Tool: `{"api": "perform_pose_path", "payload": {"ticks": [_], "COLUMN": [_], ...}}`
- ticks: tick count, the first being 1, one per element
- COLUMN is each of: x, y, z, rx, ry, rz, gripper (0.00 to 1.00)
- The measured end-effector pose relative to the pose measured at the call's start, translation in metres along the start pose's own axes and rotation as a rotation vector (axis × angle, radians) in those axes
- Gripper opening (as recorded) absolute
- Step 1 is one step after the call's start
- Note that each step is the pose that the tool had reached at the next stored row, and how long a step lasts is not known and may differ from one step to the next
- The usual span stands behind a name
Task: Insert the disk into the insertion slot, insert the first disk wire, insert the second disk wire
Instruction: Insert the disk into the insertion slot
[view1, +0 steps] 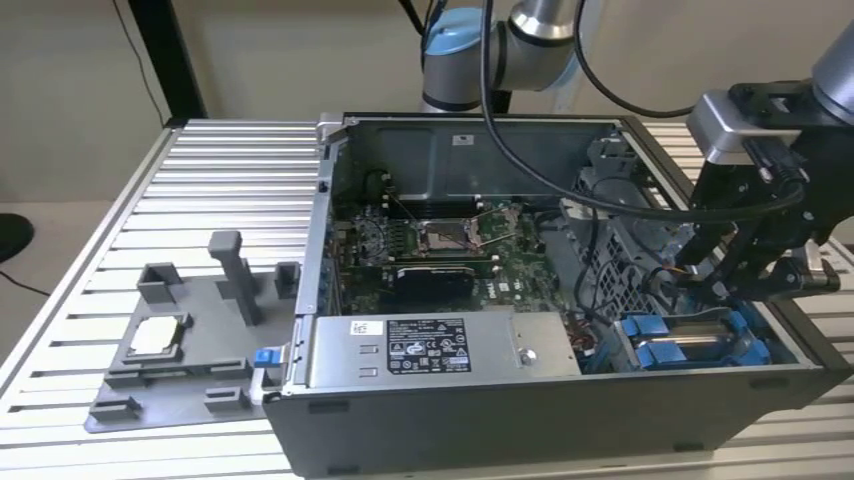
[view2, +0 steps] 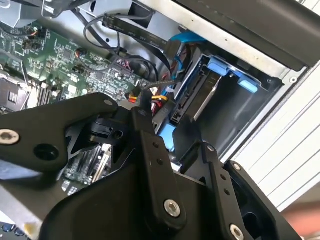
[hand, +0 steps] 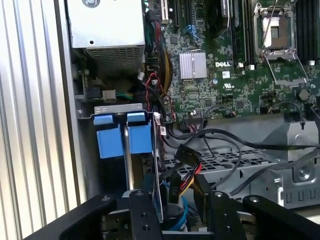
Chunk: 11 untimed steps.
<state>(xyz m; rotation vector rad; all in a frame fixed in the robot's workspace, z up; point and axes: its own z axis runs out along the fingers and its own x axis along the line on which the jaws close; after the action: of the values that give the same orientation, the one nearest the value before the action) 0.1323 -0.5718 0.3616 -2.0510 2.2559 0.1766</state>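
Disk (view1: 671, 350) in the exterior view: it sits in the slot (view1: 727, 325) at the corner of the case (view1: 534, 420) toward the exterior view's right, blue carrier tabs uppermost. My claw (view1: 734, 290) hangs just above it, lowered inside the case wall.

In the second wrist view the disk (view2: 201, 95) stands on edge against the slot's dark wall (view2: 235, 115). Its long axis runs from the blue tabs straight toward me, so its connector end lies just ahead of my claw (view2: 170, 132). The wires (view2: 150, 97), red, yellow and black, come in from the board (view2: 65, 60) side and end right at my claw.

In the first wrist view the plug (hand: 186, 172) on those wires sits just in front of my claw (hand: 182, 202), beside the disk's thin edge (hand: 159, 195). My claw is open, not clamped on the plug.
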Motion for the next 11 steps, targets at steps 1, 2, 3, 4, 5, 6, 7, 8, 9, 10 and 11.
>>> {"api": "perform_pose_path", "payload": {"ticks": [1, 2, 3, 4, 5, 6, 7, 8, 9, 10, 11], "x": [-0.0002, -0.0004, -0.0004, -0.0004, -0.0004, -0.0004, -0.0004, -0.0004, -0.0004, -0.0004, -0.0004], "y": [-0.0006, -0.0012, -0.0013, -0.0015, -0.0016, -0.0017, -0.0017, -0.0017, -0.0017, -0.0017, -0.0017], "z": [0.0011, 0.0022, 0.0028, 0.0028, 0.0028, 0.0029, 0.0029, 0.0028, 0.0026, 0.0026, 0.0026], "rx": [-0.0003, -0.0006, -0.0006, -0.0005, -0.0005, -0.0005, -0.0007, -0.0007, -0.0009, -0.0010, -0.0010], "ry": [-0.0041, -0.0085, -0.0098, -0.0097, -0.0097, -0.0098, -0.0099, -0.0099, -0.0098, -0.0099, -0.0100], "rz": [0.001, 0.002, 0.003, 0.003, 0.003, 0.003, 0.003, 0.003, 0.003, 0.003, 0.003], "gripper": [1.00, 1.00, 1.00, 1.00, 1.00, 1.00, 1.00, 1.00, 1.00, 1.00, 1.00]}}
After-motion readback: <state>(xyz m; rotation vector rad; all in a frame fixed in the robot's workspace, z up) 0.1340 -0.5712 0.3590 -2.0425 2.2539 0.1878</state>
